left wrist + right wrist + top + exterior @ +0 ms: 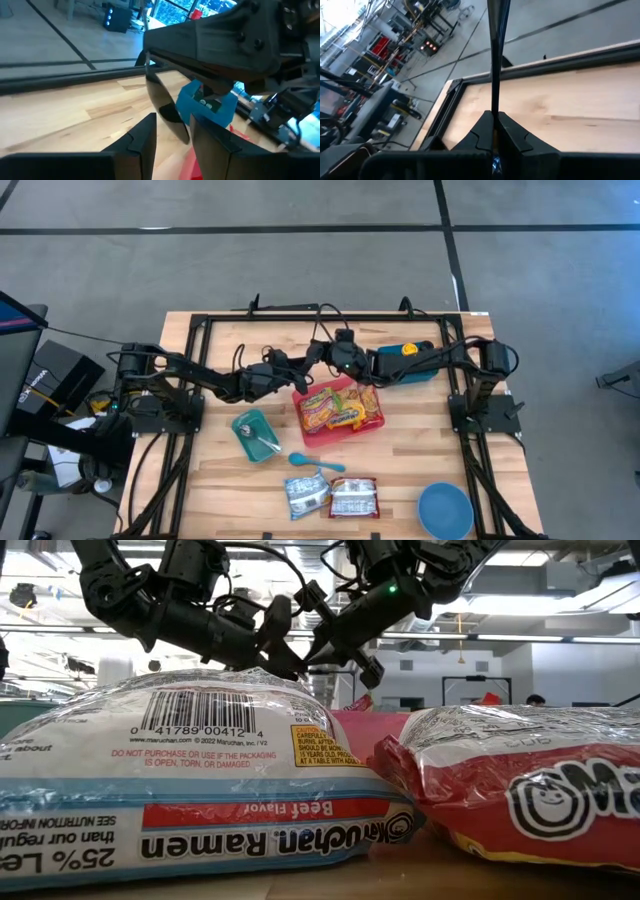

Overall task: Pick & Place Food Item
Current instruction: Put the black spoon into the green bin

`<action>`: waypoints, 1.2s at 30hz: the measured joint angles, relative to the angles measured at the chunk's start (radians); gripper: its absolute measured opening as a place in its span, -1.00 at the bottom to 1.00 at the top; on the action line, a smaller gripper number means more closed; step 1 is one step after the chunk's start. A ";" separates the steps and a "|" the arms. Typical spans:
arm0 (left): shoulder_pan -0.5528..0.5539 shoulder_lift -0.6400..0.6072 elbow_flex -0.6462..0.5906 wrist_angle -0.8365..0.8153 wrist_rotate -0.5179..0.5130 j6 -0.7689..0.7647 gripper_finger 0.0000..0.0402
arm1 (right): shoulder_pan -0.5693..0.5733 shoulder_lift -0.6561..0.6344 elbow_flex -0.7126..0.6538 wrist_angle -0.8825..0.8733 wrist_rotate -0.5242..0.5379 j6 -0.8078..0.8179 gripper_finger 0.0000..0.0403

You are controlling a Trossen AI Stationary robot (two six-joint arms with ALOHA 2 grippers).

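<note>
From above, three ramen packs [340, 408] already lay in the pink tray [372, 423] near the middle of the bench [220, 490], and two more packets, a blue-and-silver one [305, 494] and a red one [353, 497], waited near the front edge, so the job looked roughly half done. The left gripper [297, 376] and right gripper [335, 356] met just behind the tray's far corner; a teal bowl [253, 434], a blue spoon [315, 463] and a blue plate [444, 509] shared the front half, leaving bare wood mostly at the left corners and toward the right side.

From bench height, the beef ramen packet [200, 780] and the red packet [520, 795] filled the foreground (still unmoved, by my reading), with both arms high behind them.

The left wrist camera showed its fingers [145, 142] partly apart around a thin dark strip, though whether they gripped it I could not tell; open planks lay beyond.

The right wrist camera showed its fingers [512, 135] shut on a thin dark sheet [496, 60] standing edge-on, its identity unclear, with clear bench running to the black frame rail [535, 67].
</note>
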 joint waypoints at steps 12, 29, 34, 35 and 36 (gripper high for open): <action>0.018 0.000 0.000 -0.017 0.006 0.033 -0.53 | -0.002 0.000 0.000 0.011 -0.020 0.016 -0.98; 0.022 0.002 -0.002 -0.028 -0.010 0.029 -0.79 | -0.002 0.000 0.000 0.009 -0.010 0.011 -0.98; 0.021 0.002 -0.002 -0.028 -0.022 0.029 -0.81 | -0.002 -0.001 0.000 0.010 -0.010 0.011 -0.98; 0.021 0.002 -0.002 -0.028 -0.022 0.029 -0.81 | -0.002 -0.001 0.000 0.010 -0.010 0.011 -0.98; 0.021 0.002 -0.002 -0.028 -0.022 0.029 -0.81 | -0.002 -0.001 0.000 0.010 -0.010 0.011 -0.98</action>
